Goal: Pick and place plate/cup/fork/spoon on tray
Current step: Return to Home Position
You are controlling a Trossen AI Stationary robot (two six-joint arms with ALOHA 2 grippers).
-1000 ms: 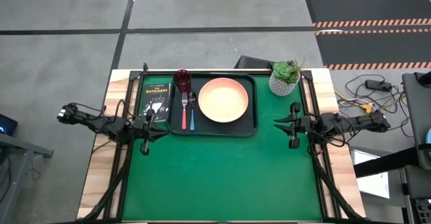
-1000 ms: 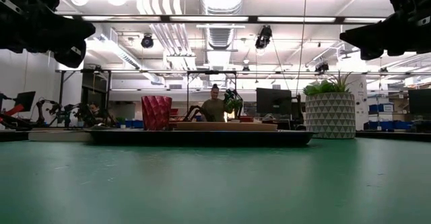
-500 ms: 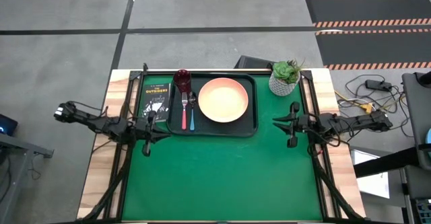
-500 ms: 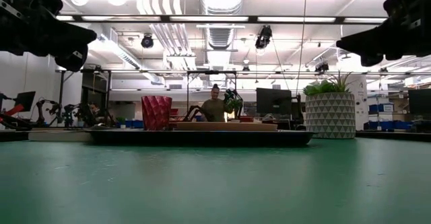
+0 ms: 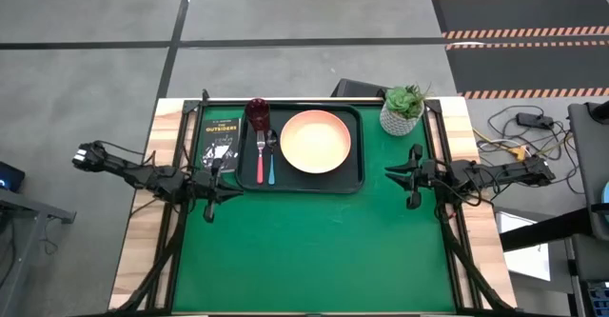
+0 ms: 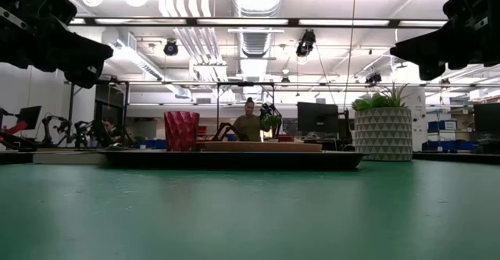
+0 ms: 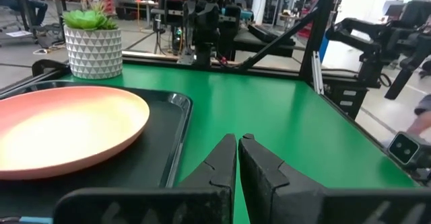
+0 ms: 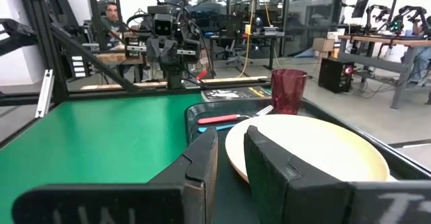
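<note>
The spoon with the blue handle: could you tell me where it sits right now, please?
In the high view the spoon lies on the tray's left part, between the fork and the plate, just below the cup.

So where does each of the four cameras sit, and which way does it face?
High: overhead, straight down on tray, both arms.
Low: table height, level across; arms above, cup ahead.
Left wrist: past the shut left gripper toward plate.
Right wrist: past the shut right gripper toward the plate, fork.
All four show the tray.
</note>
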